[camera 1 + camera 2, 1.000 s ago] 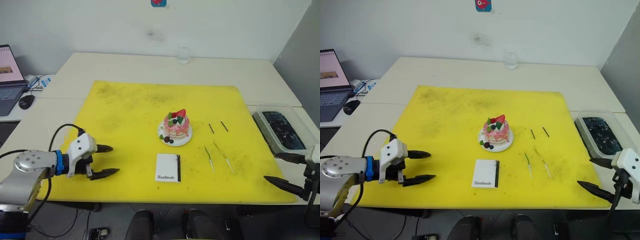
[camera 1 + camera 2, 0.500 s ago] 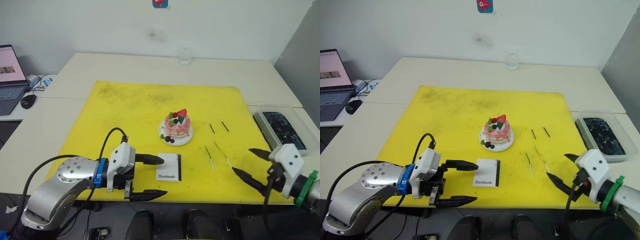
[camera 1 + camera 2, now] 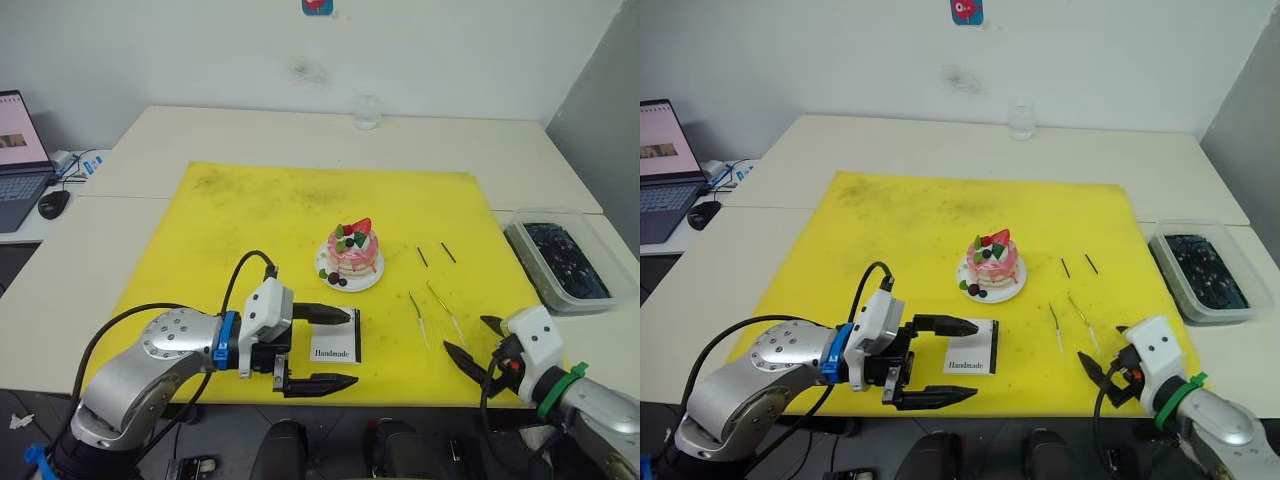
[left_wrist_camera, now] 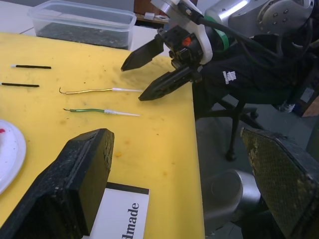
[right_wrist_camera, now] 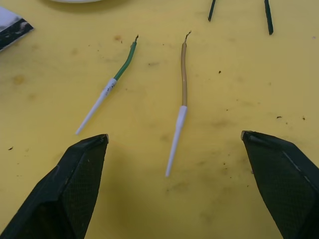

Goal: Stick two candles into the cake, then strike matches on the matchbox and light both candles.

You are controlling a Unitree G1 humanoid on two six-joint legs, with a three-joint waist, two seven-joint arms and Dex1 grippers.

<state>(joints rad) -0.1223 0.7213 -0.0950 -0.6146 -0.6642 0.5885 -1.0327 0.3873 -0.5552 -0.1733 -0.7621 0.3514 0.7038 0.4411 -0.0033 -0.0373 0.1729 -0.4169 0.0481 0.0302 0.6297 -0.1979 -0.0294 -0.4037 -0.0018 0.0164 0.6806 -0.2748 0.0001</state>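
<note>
Landmark: the cake is sitting on its white plate near the middle of the yellow mat, nothing stuck into it.
Candles: the green candle and the tan candle are lying flat on the mat, to the cake's right and nearer the robot, close together but apart.
Matches: two short dark matches are lying to the cake's right, just beyond the candles.
Matchbox: the matchbox is lying flat just in front of the cake, toward the robot.
Left gripper: the left gripper is hovering by the matchbox's left edge, jaws spread wide, gripping nothing.
Right gripper: the right gripper is pointing at the candles' white ends, jaws wide, empty.
Progress: nothing is looking done; planting both candles, striking and lighting are all remaining.
</note>
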